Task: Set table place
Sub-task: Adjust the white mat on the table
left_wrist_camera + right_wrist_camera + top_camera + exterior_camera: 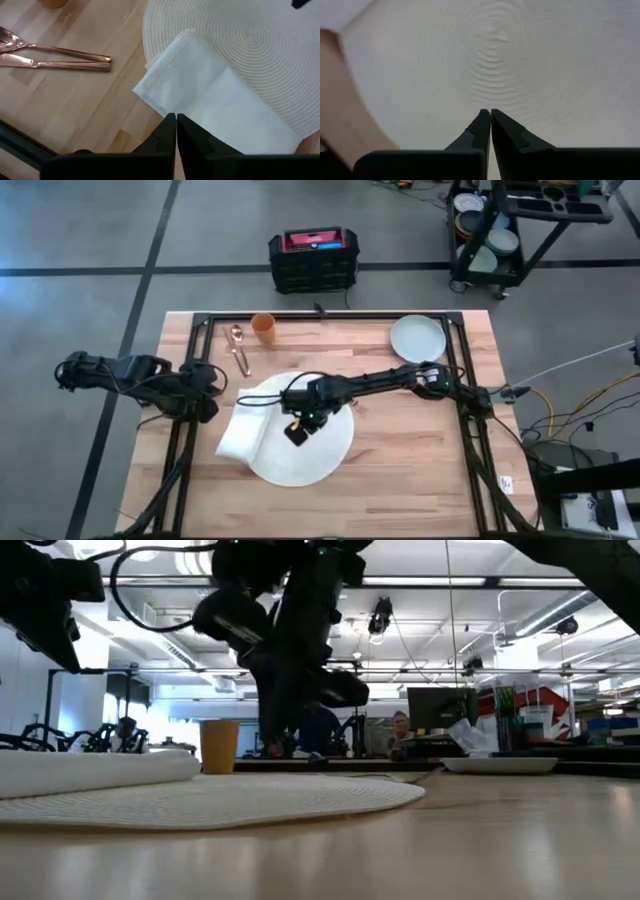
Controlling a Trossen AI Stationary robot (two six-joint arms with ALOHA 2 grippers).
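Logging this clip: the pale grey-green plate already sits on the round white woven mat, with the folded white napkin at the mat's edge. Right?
No. In the high view the pale grey-green plate lies on bare wood at the table's far right, off the round white woven mat. The folded white napkin does overlap the mat's edge.

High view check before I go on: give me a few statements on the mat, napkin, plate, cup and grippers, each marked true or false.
1. The plate sits on the mat. False: it is on bare table near the far right corner, apart from the mat.
2. The napkin overlaps the mat's left edge. True.
3. The right gripper is over the mat, shut and empty. True.
4. The cup lies tipped over. False: it stands upright, beside the cutlery.
5. The left gripper holds the napkin. False: it is shut above it, holding nothing.
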